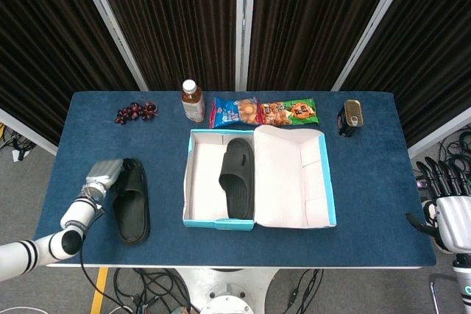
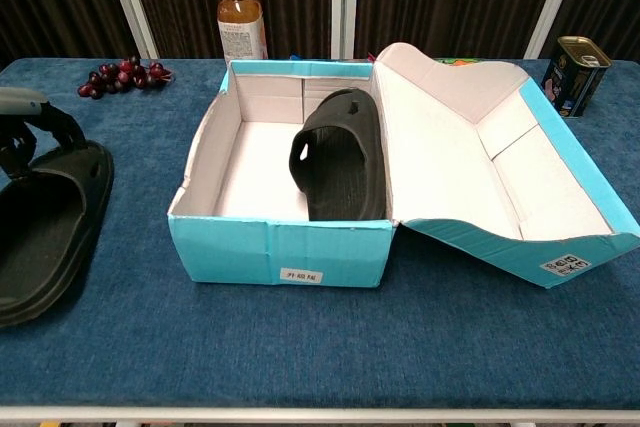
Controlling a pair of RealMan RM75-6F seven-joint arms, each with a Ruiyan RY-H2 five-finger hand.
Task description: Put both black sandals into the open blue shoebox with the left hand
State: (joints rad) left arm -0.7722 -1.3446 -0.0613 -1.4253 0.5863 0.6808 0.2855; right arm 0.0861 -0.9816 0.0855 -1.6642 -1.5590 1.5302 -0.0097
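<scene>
At the far left, the left hand (image 1: pixel 104 173) lies at the strap end of the loose sandal (image 1: pixel 130 199), its grey back upward in the head view. In the chest view dark fingers (image 2: pixel 62 125) curl down onto the strap, touching it, but whether they truly grip it cannot be told; the picture's edge cuts off most of the hand there. This sandal, matte black with a moulded rubbery look, lies flat on the blue cloth-covered table (image 1: pixel 368 167), well left of the box.

Behind it sits a small bunch of dark red grapes (image 1: pixel 135 112). Next comes a clear bottle (image 2: pixel 241 19) of brown drink with a white cap; its label print is too small to read.

The blue shoebox (image 1: pixel 257 178) stands open, turquoise card outside and plain pale card inside, its lid folded out to the right. A small white sticker (image 2: pixel 300 274) on the front wall carries tiny characters that cannot be made out. The second sandal (image 2: pixel 338 155) lies inside, tilted against the right side of the compartment.

Behind the box lie two glossy snack packets (image 1: pixel 265 112), blue and green, writing illegible. A rectangular tin can (image 1: pixel 351 117) stands at the back right.

The right hand (image 1: pixel 447 204) hangs off the table's right edge, dark fingers spread and holding nothing.
</scene>
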